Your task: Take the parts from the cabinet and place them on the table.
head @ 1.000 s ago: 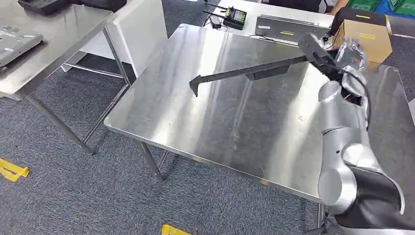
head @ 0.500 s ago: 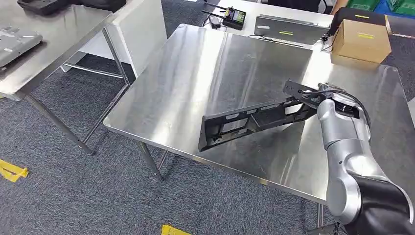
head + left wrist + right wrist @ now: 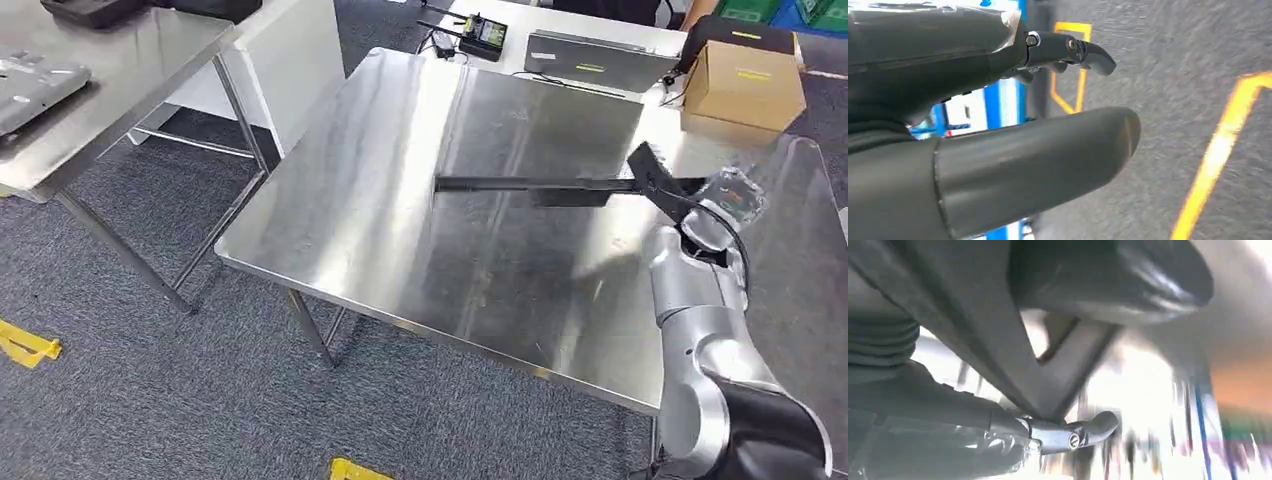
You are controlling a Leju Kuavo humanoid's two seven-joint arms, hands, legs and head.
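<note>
The right hand (image 3: 725, 200), blurred in the head view, is clasped around one end of a long black part (image 3: 540, 185); in the right wrist view the thumb (image 3: 1108, 275) and a darker finger (image 3: 1073, 432) are seen on either side of a flat dark bar of that part (image 3: 998, 340). The part is held above the steel desk (image 3: 400, 200), stretched out roughly level from the hand toward the desk's middle. It is seen edge-on as a thin dark strip, with a thicker block hanging under it near the held end and an angled plate by the hand. Its dark reflection is cast on the polished top below. The left hand (image 3: 998, 125) is seen over grey carpet marked with yellow lines, with its fingers apart and nothing in them. Beyond the desk's far edge a brown cardboard box (image 3: 745, 85) with a yellow label is placed, and beside it a grey flat case (image 3: 595, 58) with a yellow sticker; no writing on either can be read.
</note>
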